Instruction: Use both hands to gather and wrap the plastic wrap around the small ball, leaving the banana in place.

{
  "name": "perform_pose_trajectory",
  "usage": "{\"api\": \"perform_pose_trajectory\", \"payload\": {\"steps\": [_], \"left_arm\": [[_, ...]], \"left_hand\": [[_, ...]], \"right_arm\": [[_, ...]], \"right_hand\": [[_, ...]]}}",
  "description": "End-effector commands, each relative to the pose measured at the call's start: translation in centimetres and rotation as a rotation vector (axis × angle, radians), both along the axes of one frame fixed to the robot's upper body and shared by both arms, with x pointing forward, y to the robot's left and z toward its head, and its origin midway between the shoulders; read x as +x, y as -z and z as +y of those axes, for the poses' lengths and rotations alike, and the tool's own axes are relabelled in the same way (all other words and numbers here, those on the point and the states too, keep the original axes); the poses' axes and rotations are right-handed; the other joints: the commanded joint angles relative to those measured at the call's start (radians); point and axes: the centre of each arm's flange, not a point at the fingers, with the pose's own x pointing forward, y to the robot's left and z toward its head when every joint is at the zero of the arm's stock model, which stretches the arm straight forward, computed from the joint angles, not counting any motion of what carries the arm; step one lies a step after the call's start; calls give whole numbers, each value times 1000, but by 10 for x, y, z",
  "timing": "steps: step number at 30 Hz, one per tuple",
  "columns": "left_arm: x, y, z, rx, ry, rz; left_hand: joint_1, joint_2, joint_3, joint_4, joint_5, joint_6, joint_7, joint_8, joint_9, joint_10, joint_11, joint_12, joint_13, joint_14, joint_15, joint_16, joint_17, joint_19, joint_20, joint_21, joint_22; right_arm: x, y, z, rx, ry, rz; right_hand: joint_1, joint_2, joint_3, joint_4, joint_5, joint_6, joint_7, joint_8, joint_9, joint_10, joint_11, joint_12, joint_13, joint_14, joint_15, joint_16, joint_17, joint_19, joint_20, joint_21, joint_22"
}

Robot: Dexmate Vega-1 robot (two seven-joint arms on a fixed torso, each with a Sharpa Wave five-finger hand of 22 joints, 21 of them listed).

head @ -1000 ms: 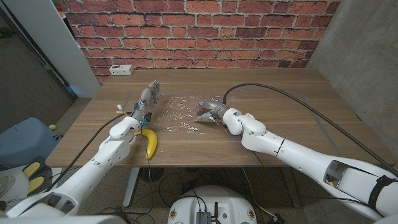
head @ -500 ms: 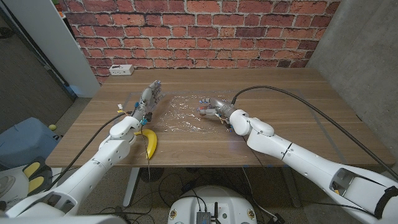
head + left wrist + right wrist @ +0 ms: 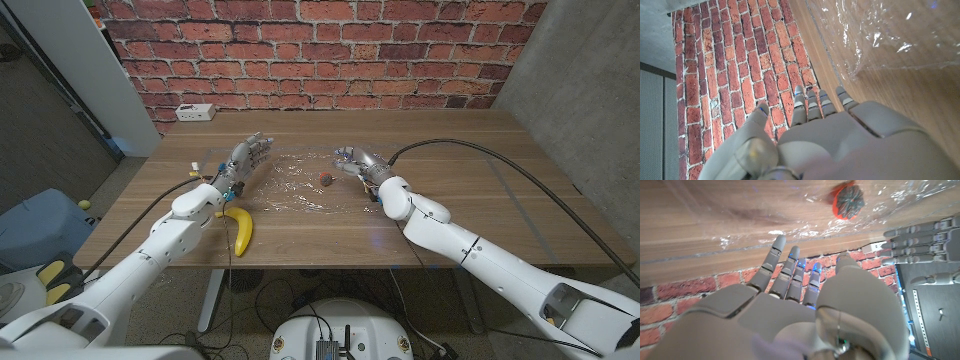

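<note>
A small red ball (image 3: 327,179) with a dark ribbed face (image 3: 849,201) lies on a crinkled sheet of clear plastic wrap (image 3: 292,182) spread over the middle of the table. My right hand (image 3: 358,160) hovers just right of and behind the ball, fingers apart, holding nothing (image 3: 790,305). At the wrap's left edge my left hand (image 3: 246,154) is raised with fingers spread and empty; its wrist view shows the hand (image 3: 840,140) beside a corner of the wrap (image 3: 890,35). The yellow banana (image 3: 240,228) lies off the wrap near the front left.
A white box sits at the table's (image 3: 480,150) back left edge, in front of the brick wall (image 3: 320,40). In the right wrist view the left hand (image 3: 920,235) shows across the wrap.
My right hand has drawn back and to the right off the ball, which now lies uncovered on the wrap. My left hand has shifted slightly to the right.
</note>
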Motion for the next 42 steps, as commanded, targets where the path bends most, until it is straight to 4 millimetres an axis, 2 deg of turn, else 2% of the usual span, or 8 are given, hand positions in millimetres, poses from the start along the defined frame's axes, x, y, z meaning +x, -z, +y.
{"api": "perform_pose_trajectory", "payload": {"steps": [1, 6, 11, 15, 24, 25, 28, 42], "left_arm": [[-7, -2, 4, 147, -34, 13], [-13, -6, 4, 262, -83, 2], [-19, -9, 2, 361, -142, -25], [-25, -10, 0, 441, -202, -41], [-33, -12, -7, 620, -334, -62], [-33, -12, -8, 630, -334, -59], [-33, -13, -11, 665, -351, -65], [-32, -19, -16, 767, -380, -56]], "left_hand": [[15, 25, 20, -14, -6, 61, 7, 0, 3, 81, 24, 16, 5, 79, 8, 13, 3, 32, 6, -4, 5], [64, 56, 73, -40, -12, 146, 20, 2, 4, 156, 22, 23, 6, 140, -1, 12, 4, 44, 2, -14, 6], [83, 57, 95, -54, -11, 192, 21, 5, 4, 183, 4, 22, 7, 153, -10, 5, 4, 44, -17, -21, 7], [107, 56, 118, -74, -5, 195, 18, -11, 4, 189, -5, 12, 7, 116, -26, -17, 3, 27, -29, -35, 7], [108, 39, 122, -83, -9, 203, 11, -21, 4, 201, -18, 6, 8, 77, -44, -29, 2, 7, -28, -48, 9], [100, 32, 118, -80, -13, 206, 11, -24, 5, 215, -39, 8, 9, 77, -49, -26, 3, 8, -30, -50, 9], [96, 31, 117, -78, -14, 209, 14, -25, 5, 220, -33, 8, 9, 76, -50, -25, 3, 6, -29, -52, 9], [56, 19, 101, -54, -25, 217, 16, -31, 6, 230, -31, 1, 10, 75, -56, -21, 6, 4, -24, -59, 11]], "right_arm": [[-8, -3, -12, 1, 234, -70], [-6, -2, -14, 0, 320, -55], [-4, -2, -16, -3, 376, -41], [0, -2, -16, 1, 431, -19], [10, -3, -18, 45, 564, 66], [11, -3, -18, 50, 581, 73], [12, -2, -16, 51, 620, 86], [25, 0, -16, 8, 710, 181]], "right_hand": [[-6, -13, 0, -11, -3, 17, 2, 7, 2, 9, -2, 1, 5, -34, -63, -10, 7, -27, 5, -12, 4], [-15, -15, -4, -11, -4, 19, 1, 3, 2, 8, 1, 0, 7, -51, -64, -10, 15, -46, 8, -21, 4], [-29, -22, -11, -13, -6, 5, -8, -10, 3, -10, 2, -6, 12, -81, -55, -12, 27, -69, 18, -33, 4], [-56, -37, -25, -13, -6, -5, -11, -21, 4, -39, 4, -16, 15, -126, -36, -25, 30, -145, 47, -69, 4], [-111, -54, -50, -4, -6, -51, -2, -38, 6, -94, 11, -29, 17, -199, 2, -53, 25, -221, 85, -114, 3], [-117, -55, -52, -2, -6, -53, -1, -38, 6, -102, 18, -30, 17, -202, 4, -55, 24, -227, 88, -119, 3], [-135, -56, -58, 1, -6, -53, 0, -36, 6, -134, 23, -36, 17, -227, 15, -64, 22, -254, 97, -136, 2], [-150, -56, -63, -6, -4, 22, 22, -9, 8, -172, 31, -33, 16, -262, 30, -78, 14, -246, 103, -150, 2]]}}
